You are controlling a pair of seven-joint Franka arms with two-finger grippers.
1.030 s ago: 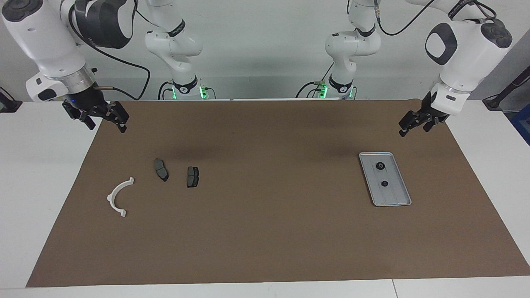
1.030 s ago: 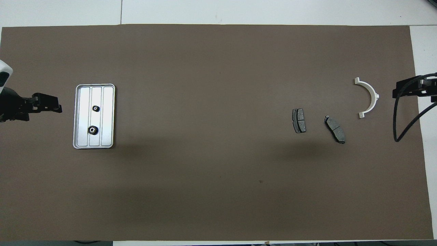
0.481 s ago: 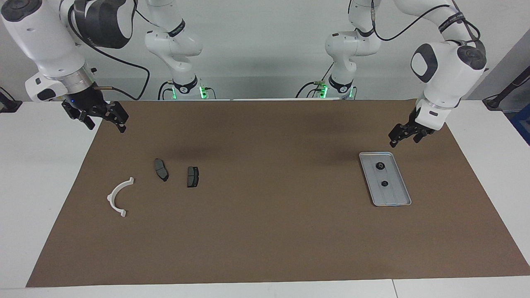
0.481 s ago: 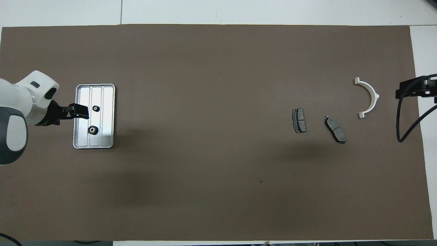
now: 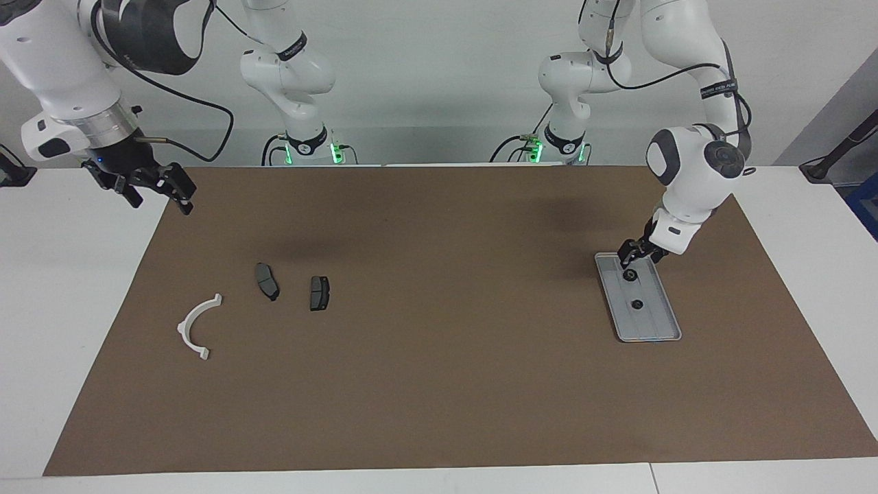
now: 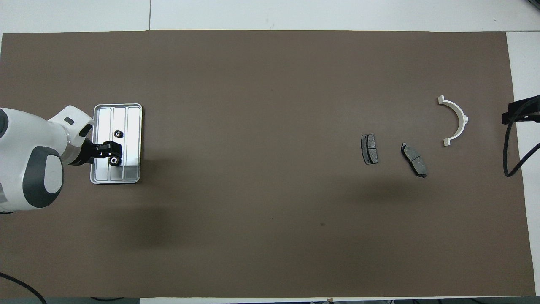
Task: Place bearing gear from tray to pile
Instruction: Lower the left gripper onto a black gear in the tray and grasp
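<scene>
The silver tray [image 5: 655, 322] [image 6: 133, 122] lies toward the left arm's end of the table and holds two small black bearing gears. My left gripper [image 5: 632, 263] [image 6: 113, 154] is above the tray, over the gear nearer to the robots [image 5: 628, 275] [image 6: 114, 160], open, its tips still above that gear, which still rests on the tray. The other gear [image 5: 637, 304] [image 6: 118, 134] lies free. The pile is toward the right arm's end: two dark pads [image 5: 267, 281] [image 5: 318, 293] and a white bracket [image 5: 186, 321] [image 6: 463, 118]. My right gripper [image 5: 159, 200] [image 6: 521, 112] waits open, raised over the mat's edge.
A brown mat [image 5: 439, 384] covers most of the white table [image 5: 68, 274]. A black cable [image 6: 508, 147] hangs from the right arm near the bracket. Nothing lies on the mat between the tray and the pile.
The left arm swung in from beside the mat and came down toward the nearer gear in the tray, its jaws narrowing. The right gripper drifted slightly up and outward.
</scene>
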